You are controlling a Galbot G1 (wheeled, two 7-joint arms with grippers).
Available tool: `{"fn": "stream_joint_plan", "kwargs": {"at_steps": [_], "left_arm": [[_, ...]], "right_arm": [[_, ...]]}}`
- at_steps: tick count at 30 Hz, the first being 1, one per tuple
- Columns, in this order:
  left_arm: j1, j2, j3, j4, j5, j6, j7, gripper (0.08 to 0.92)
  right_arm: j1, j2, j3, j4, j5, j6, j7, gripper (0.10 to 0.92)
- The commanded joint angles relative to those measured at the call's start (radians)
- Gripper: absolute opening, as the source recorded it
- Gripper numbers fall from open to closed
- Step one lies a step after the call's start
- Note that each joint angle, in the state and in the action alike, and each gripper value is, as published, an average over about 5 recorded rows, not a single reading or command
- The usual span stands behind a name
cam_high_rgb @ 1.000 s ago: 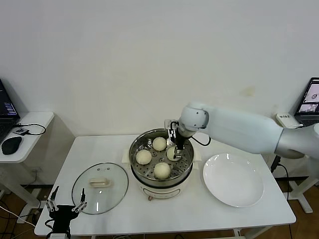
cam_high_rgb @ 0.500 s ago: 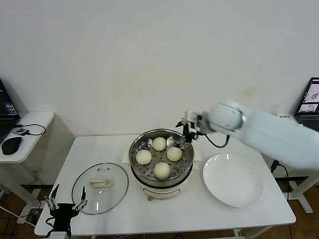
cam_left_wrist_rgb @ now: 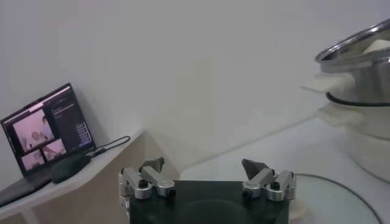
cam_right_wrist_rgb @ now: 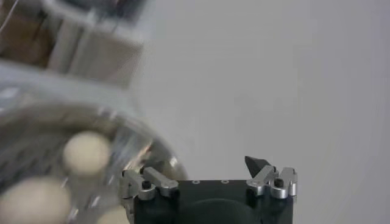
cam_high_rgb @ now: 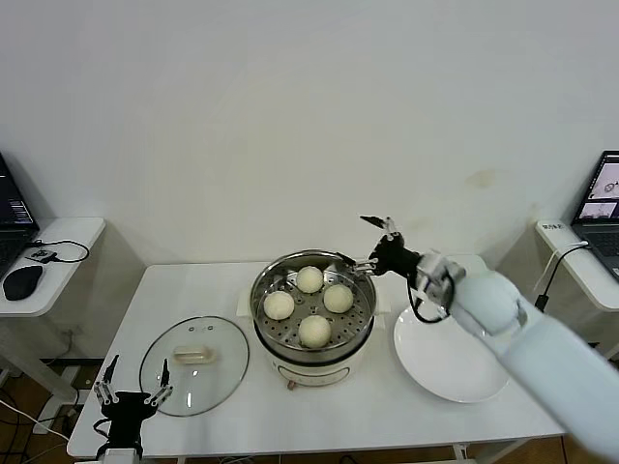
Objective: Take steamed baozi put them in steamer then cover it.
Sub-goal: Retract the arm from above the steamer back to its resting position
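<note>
all four steamed baozi (cam_high_rgb: 309,303) sit inside the steamer (cam_high_rgb: 267,324), the shiny steel basket on its cream-white pot base in the middle of the white table (cam_high_rgb: 387,406). taking the basket as a clock face, one bun lies near 12, one near 3, one near 6 and one near 9, close together but with gaps of perforated floor showing between them. the cover (cam_high_rgb: 193,364), a clear glass lid with a cream-white bar handle, lies flat on the table at the steamer's 8 o'clock, just beside the pot base, so the steamer stands uncovered.

the right gripper (cam_high_rgb: 375,245) hangs in the air just past the steamer's rim at about 2 o'clock, its fingers spread wide and holding nothing; the right wrist view shows the same spread fingertips (cam_right_wrist_rgb: 258,164) with three of the buns blurred to their left. the white arm runs back from it toward the lower right, passing over the flat white plate (cam_high_rgb: 426,362) that lies at the steamer's 3 o'clock, empty.

the left gripper (cam_high_rgb: 132,391) waits low at the table's front edge, near the cover's 7 o'clock, its fingers spread apart and empty. in the left wrist view the steamer's side rises beyond it, and a laptop (cam_left_wrist_rgb: 47,129) with a mouse (cam_left_wrist_rgb: 70,167) sits on a side table (cam_left_wrist_rgb: 91,170).
</note>
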Motion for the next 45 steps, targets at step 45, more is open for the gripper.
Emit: {"fn": "stream_joint_plan", "kwargs": {"at_steps": [45], "left_arm": [[-0.33,0.176,0.145,0.415,0.985,-0.071,0.064,0.823]], "right_arm": [[-0.933,0.646,0.912,0.155,-0.174,0.208,0.055,0.823]]}}
